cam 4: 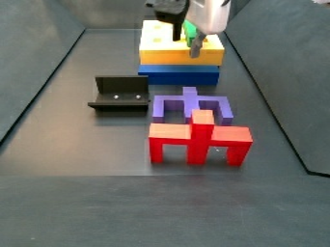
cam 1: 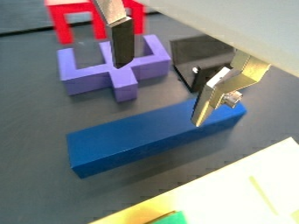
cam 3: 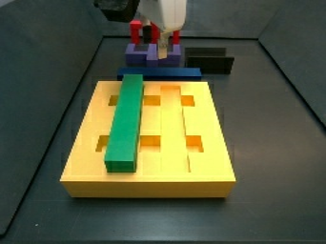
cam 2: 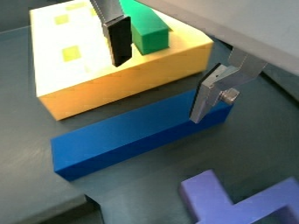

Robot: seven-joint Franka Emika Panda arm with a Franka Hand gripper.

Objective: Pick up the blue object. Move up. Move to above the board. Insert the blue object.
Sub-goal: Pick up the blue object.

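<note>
A: Blue object (cam 1: 138, 140) lies flat on the dark floor, lengthwise along one short end of the board (cam 2: 111, 83). In a wrist view it sits just beside the board's yellow wall; whether they touch, I cannot tell.

B: Gripper?

A: Gripper (cam 1: 163, 77) is high over the blue object (cam 2: 122, 140), fingers spread wide, nothing between them. One finger (cam 1: 214, 98) has its tip above the bar's edge near one end; the dark pad of the other finger (cam 1: 122, 51) hangs above the bar's far side, toward the purple block. So the plates are open above the bar, not clamped on it.

B: Side views agree?

A: In a side view the gripper (cam 3: 155, 38) stands past the far end of the board (cam 3: 204, 152), with the blue object (cam 3: 162, 72) a thin strip under it. In a side view from the opposite end the gripper (cam 4: 194, 39) hangs over the blue object (cam 4: 180, 68), board (cam 4: 154, 39) behind.

B: Other pieces?

A: Green bar (cam 3: 128, 119) lies in a lengthwise groove of the board. Purple block (cam 4: 191, 104) and red piece (cam 4: 199, 141) rest on the floor, near each other. Fixture (cam 4: 120, 94) stands beside them, apart from the bar.
</note>
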